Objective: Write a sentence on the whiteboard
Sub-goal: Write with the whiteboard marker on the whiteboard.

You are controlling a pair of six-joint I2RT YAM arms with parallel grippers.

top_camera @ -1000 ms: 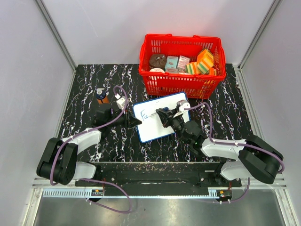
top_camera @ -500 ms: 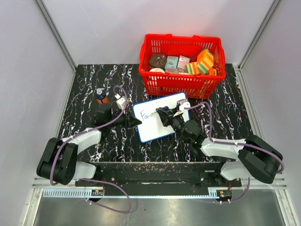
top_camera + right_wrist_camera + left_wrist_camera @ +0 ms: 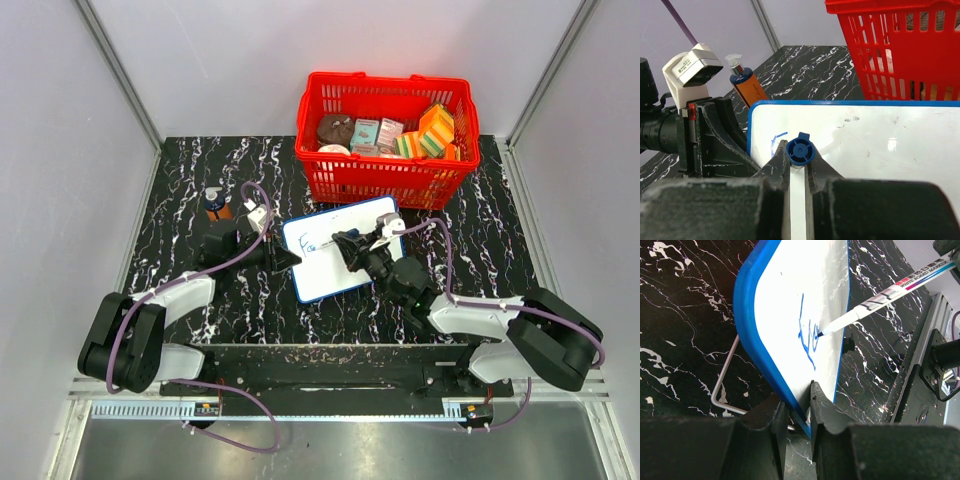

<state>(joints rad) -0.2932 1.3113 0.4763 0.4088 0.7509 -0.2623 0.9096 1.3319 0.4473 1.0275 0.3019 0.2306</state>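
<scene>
Whiteboard [image 3: 325, 275]: one, bearing one short group of blue marker strokes [image 3: 805, 332]. Whiteboard marker [image 3: 900, 286]: one. Red basket [image 3: 385, 186]: one, containing two small boxes [image 3: 366, 132], one brown round item [image 3: 335, 128] and one stack of sponges [image 3: 432, 132], sponge number not discernible. Orange bottle [image 3: 217, 205] with blue cap: one. Claws: two, namely the left claw [image 3: 796, 397] and the right claw [image 3: 799, 160]. Tabletop [image 3: 200, 170]: one.

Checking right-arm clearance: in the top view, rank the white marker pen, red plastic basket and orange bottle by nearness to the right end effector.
1. White marker pen, held.
2. Red plastic basket, behind, slightly right.
3. Orange bottle, far left.
</scene>
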